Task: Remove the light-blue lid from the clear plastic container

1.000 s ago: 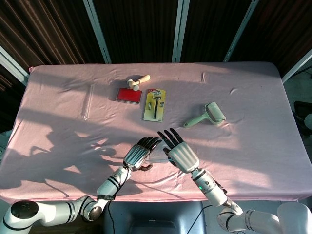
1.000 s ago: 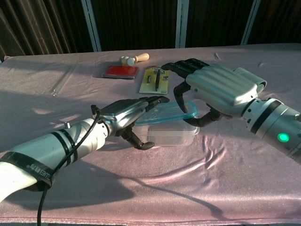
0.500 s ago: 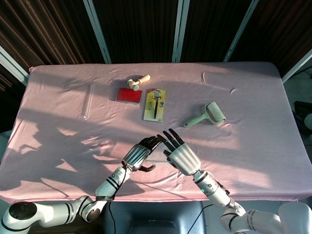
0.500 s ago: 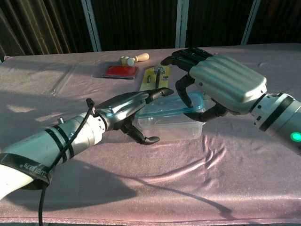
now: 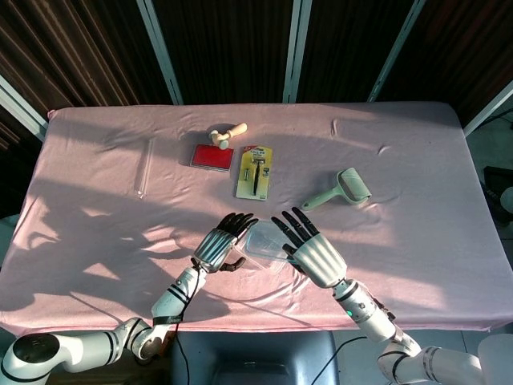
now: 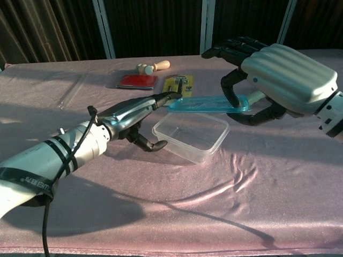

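1. Compared with one second ago, the right hand [image 6: 278,80] has lifted the light-blue lid [image 6: 211,104] off, pinching its right end.
2. Left hand [image 6: 134,120], holding nothing with fingers extended, moves away from the clear container [image 6: 190,135], now open on the table [image 6: 161,214].

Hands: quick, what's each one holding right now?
Left hand: open, beside the clear container, holding nothing.
Right hand: holding the light-blue lid, lifted off.

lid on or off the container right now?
Off. The light-blue lid hangs in the right hand, clear above the open container.
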Robot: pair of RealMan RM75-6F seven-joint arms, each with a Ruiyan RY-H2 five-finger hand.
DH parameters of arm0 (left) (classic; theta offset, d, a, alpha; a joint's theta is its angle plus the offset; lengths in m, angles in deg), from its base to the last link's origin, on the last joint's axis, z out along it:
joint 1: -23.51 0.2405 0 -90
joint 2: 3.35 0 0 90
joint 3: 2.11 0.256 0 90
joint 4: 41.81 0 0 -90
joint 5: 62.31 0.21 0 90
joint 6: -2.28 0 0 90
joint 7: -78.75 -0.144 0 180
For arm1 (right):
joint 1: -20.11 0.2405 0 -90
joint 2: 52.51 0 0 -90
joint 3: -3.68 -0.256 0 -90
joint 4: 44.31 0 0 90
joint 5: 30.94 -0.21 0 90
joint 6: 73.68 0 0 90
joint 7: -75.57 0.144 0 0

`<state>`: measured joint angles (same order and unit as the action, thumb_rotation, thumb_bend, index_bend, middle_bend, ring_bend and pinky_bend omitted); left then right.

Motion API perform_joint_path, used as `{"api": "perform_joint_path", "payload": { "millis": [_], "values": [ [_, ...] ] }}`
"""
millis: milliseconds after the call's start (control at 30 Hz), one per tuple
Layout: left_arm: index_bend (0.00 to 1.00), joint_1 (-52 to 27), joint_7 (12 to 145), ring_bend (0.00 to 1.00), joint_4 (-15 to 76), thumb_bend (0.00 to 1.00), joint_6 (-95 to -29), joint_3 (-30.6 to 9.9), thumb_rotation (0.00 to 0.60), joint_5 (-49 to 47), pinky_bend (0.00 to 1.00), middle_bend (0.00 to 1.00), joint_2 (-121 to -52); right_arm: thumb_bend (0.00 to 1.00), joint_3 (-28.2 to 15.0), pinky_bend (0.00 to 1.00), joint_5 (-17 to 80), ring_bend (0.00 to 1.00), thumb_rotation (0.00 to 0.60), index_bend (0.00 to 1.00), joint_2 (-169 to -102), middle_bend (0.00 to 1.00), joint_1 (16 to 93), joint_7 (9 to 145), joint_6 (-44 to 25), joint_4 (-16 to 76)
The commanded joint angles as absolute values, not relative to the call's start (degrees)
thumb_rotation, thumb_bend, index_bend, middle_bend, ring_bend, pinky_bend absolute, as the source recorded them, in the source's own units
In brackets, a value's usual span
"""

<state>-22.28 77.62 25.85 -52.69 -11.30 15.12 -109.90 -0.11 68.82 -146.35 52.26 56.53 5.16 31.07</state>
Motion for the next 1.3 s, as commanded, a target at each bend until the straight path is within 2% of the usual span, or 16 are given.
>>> {"api": "perform_joint_path", "payload": {
  "millis": [33, 333, 500, 633, 767, 933, 1000, 1167, 1233, 1300],
  "values": [
    [0.00, -22.1, 77.5, 0.00, 25.6, 0.33, -52.5, -11.4, 0.600, 14.8, 0.00, 0.00, -109.5, 0.64, -0.2, 0.00, 68.9, 0.05, 0.600, 0.81, -145.0, 0.21, 51.8, 57.6, 6.0, 31.1],
    [0.00, -20.8, 78.8, 0.00, 26.4, 0.33, -53.8, -11.3, 0.600, 15.4, 0.00, 0.00, -105.9, 0.64, 0.4, 0.00, 67.2, 0.05, 0.600, 0.81, -140.5, 0.21, 49.0, 58.9, 7.5, 26.1],
    [0.00, -19.0, 80.8, 0.00, 28.1, 0.33, -55.8, -9.5, 0.600, 17.4, 0.00, 0.00, -102.8, 0.64, 1.2, 0.00, 64.4, 0.05, 0.600, 0.80, -142.0, 0.21, 47.8, 59.3, 4.7, 18.8],
    [0.00, -16.8, 82.5, 0.00, 30.0, 0.33, -58.0, -6.7, 0.600, 20.1, 0.00, 0.00, -100.3, 0.64, 2.0, 0.00, 63.0, 0.05, 0.600, 0.66, -145.1, 0.21, 47.8, 61.6, 1.8, 13.8],
    [0.00, -15.1, 83.6, 0.00, 31.5, 0.33, -60.2, -4.1, 0.600, 23.0, 0.00, 0.00, -98.2, 0.63, 2.8, 0.00, 62.5, 0.04, 0.600, 0.44, -147.0, 0.19, 47.6, 62.2, -0.1, 11.2],
    [0.00, -13.9, 83.8, 0.00, 33.5, 0.33, -61.5, -2.0, 0.600, 25.4, 0.00, 0.00, -96.4, 0.50, 4.0, 0.00, 61.9, 0.00, 0.600, 0.17, -146.7, 0.11, 47.2, 62.1, -2.4, 11.9],
    [0.00, -13.5, 83.6, 0.00, 34.2, 0.33, -62.0, -1.2, 0.600, 26.4, 0.00, 0.00, -95.8, 0.45, 4.5, 0.00, 61.6, 0.00, 0.600, 0.11, -145.6, 0.08, 46.9, 61.5, -3.2, 13.5],
    [0.00, -13.0, 83.5, 0.00, 35.1, 0.33, -62.5, -0.5, 0.600, 27.2, 0.00, 0.00, -95.2, 0.33, 4.9, 0.00, 61.2, 0.00, 0.600, 0.03, -144.0, 0.02, 46.5, 60.8, -3.7, 15.7],
    [0.00, -12.5, 83.5, 0.00, 36.1, 0.33, -63.2, 0.1, 0.600, 28.0, 0.00, 0.00, -94.4, 0.24, 5.2, 0.00, 61.0, 0.00, 0.600, 0.00, -141.9, 0.00, 46.0, 60.3, -4.0, 18.6],
    [0.00, -10.7, 83.7, 0.00, 38.7, 0.33, -65.3, 2.2, 0.600, 29.5, 0.00, 0.00, -91.5, 0.22, 6.7, 0.00, 61.2, 0.00, 0.600, 0.00, -136.5, 0.00, 44.4, 59.2, -3.0, 24.9]
  ]
}}
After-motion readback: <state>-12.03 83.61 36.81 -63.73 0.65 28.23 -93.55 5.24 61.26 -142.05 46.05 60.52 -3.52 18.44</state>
